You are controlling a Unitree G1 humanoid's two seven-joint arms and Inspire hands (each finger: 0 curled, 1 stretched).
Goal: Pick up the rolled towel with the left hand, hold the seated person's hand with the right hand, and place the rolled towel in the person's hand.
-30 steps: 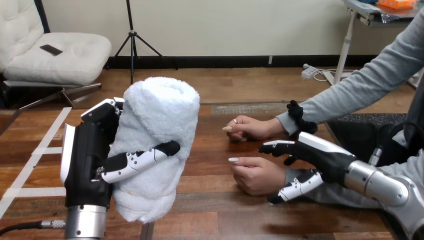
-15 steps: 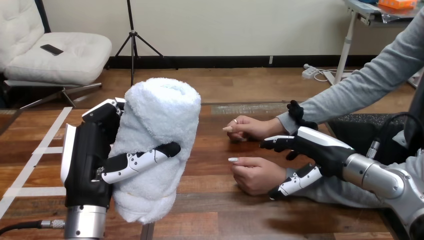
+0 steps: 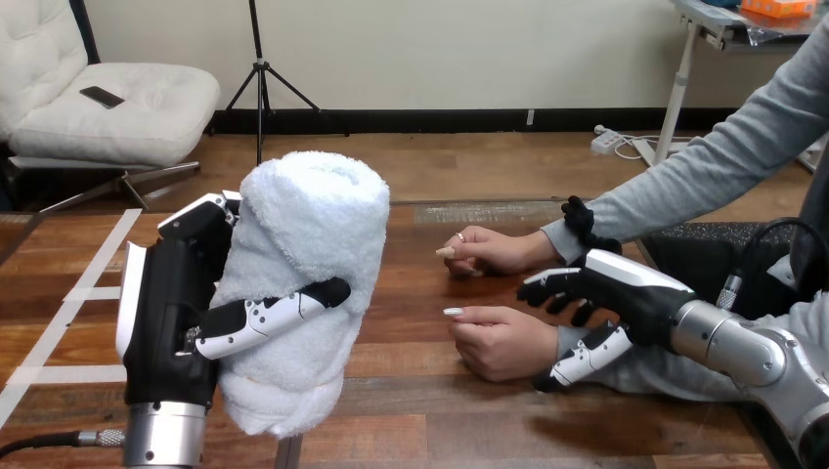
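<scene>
The rolled white towel (image 3: 313, 244) stands upright, lifted off the wooden table (image 3: 420, 420) at the view's left. My left hand (image 3: 171, 303) is shut on it, thumb across its front and fingers behind. At the right, the person's nearer hand (image 3: 499, 342) rests loosely curled on the table. My right hand (image 3: 626, 293) is over that hand's wrist: its fingers (image 3: 547, 288) arch above the wrist and its thumb (image 3: 587, 357) lies on the near side. They straddle the wrist without closing on it.
The person's farther hand (image 3: 494, 249) lies on the table just behind the nearer one, about a hand's width from the towel. White tape strips (image 3: 73, 293) mark the table's left part. Bare wood lies between the towel and the person's hands.
My right hand has slid a little to the right along the person's wrist, and its fingers have bent downward. The left hand and towel have stayed in place.
</scene>
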